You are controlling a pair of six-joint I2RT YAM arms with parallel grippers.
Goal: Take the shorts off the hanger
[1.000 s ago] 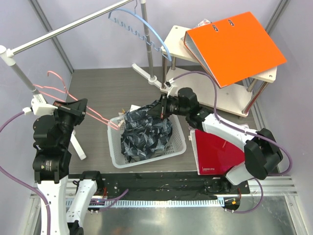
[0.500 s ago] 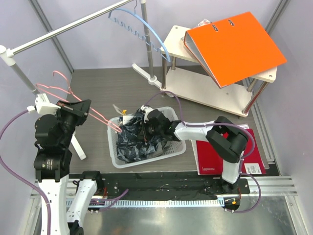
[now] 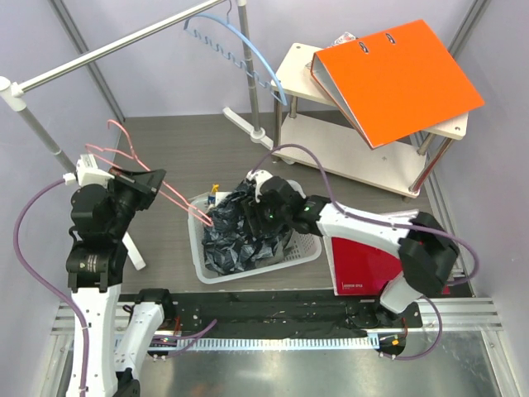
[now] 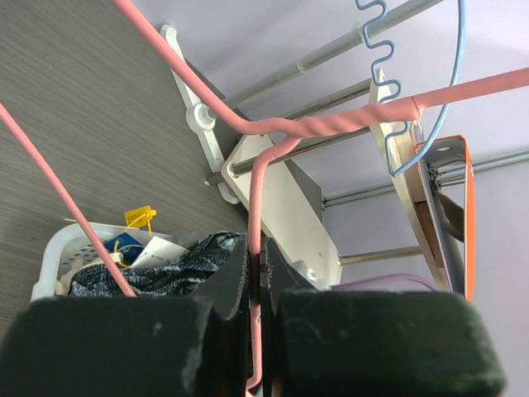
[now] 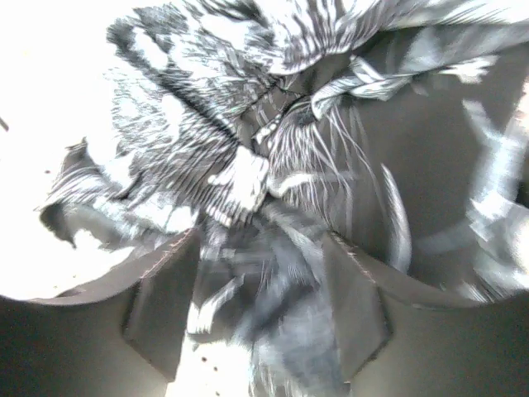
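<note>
While left end effector (image 4: pixel 258 291) grips hanger (image 4: pixel 331 124), right arm (image 3: pixel 364 225) reaches shorts (image 3: pixel 235 231).

My left arm (image 3: pixel 89 248) stands raised and bent, left hand (image 4: pixel 256 331) pinched tight on the hanger (image 4: pixel 257 207) — my right arm (image 3: pixel 364 225) stretches leftward, right hand (image 5: pixel 260 273) angled down, fingers (image 5: pixel 161 318) apart, grip open.

The right wrist view was blurred and overexposed at left. The shorts (image 5: pixel 273 165) filled it, and the right gripper (image 5: pixel 263 331) was open. In the top view its fingertips were over the fabric. The red folder (image 3: pixel 364 265) lay partly hidden beneath that arm. Print on the yellow tag (image 4: pixel 140 218) was illegible.
</note>
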